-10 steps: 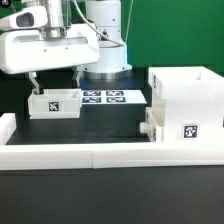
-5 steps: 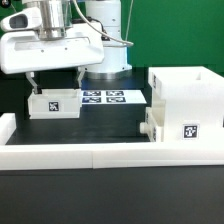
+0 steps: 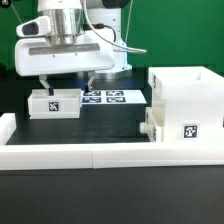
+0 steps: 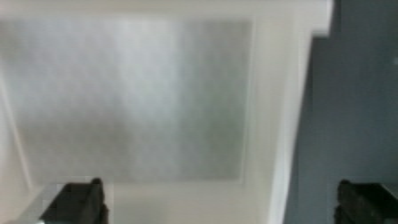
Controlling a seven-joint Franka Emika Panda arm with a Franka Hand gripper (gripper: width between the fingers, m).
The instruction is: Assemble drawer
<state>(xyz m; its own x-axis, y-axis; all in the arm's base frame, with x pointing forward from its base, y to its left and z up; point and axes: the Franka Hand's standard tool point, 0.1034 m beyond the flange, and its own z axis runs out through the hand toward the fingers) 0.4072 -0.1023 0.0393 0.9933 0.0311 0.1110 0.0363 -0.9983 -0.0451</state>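
Observation:
A small white drawer box (image 3: 55, 103) with a marker tag stands on the black table at the exterior view's left. My gripper (image 3: 66, 88) hangs just above it, open, with one finger (image 3: 45, 86) over its left end and the other beyond its right end. In the wrist view the box (image 4: 143, 100) fills most of the picture, and my gripper (image 4: 222, 205) holds nothing; the two dark fingertips (image 4: 77, 200) stand wide apart. A large white drawer housing (image 3: 185, 100) with a tag stands at the exterior view's right.
The marker board (image 3: 105, 97) lies on the table behind the small box. A low white wall (image 3: 100, 155) runs along the front and up the left side. The robot base (image 3: 105, 40) stands at the back.
My gripper has moved toward the exterior view's right, from over the box to partly beyond its right end. The box and the housing have not moved.

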